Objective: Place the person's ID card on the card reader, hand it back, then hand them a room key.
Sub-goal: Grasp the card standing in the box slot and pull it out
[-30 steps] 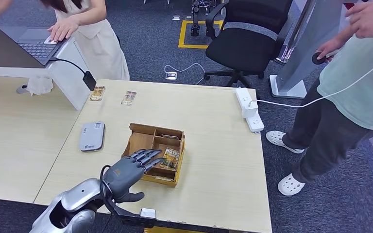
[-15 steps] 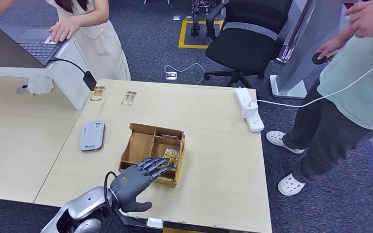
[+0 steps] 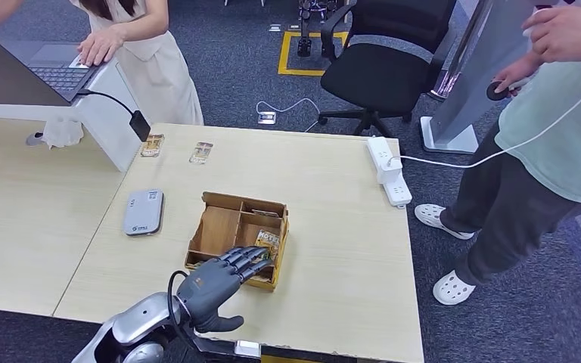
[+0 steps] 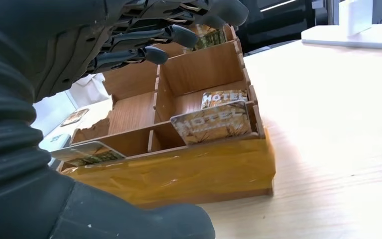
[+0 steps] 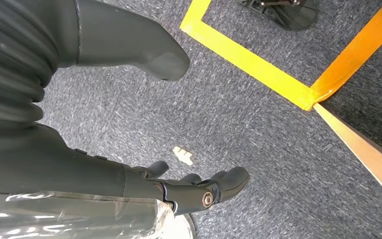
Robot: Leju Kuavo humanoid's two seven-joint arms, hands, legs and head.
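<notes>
My left hand (image 3: 215, 283) hovers at the near edge of a wooden divided box (image 3: 227, 227), fingers spread over its near right compartment and holding nothing. Hotel room key cards (image 3: 266, 243) stand in that compartment; in the left wrist view the key cards (image 4: 214, 119) sit just beyond my fingers (image 4: 144, 37). A grey card reader (image 3: 144, 212) lies on the table left of the box. Two cards (image 3: 151, 145) (image 3: 201, 153) lie at the table's far edge. My right hand (image 5: 189, 191) hangs over the carpet with its fingers apart, holding nothing.
A person in a pale dress (image 3: 147, 53) stands at a laptop (image 3: 38, 68) at the far left. Another person in a green shirt (image 3: 560, 128) stands at the right. A white power strip (image 3: 388, 170) lies on the table's far right. An office chair (image 3: 382, 68) stands behind.
My left hand has drawn back toward me and to the right, from over the box's middle to its near edge. The person at the right moved a hand slightly.
</notes>
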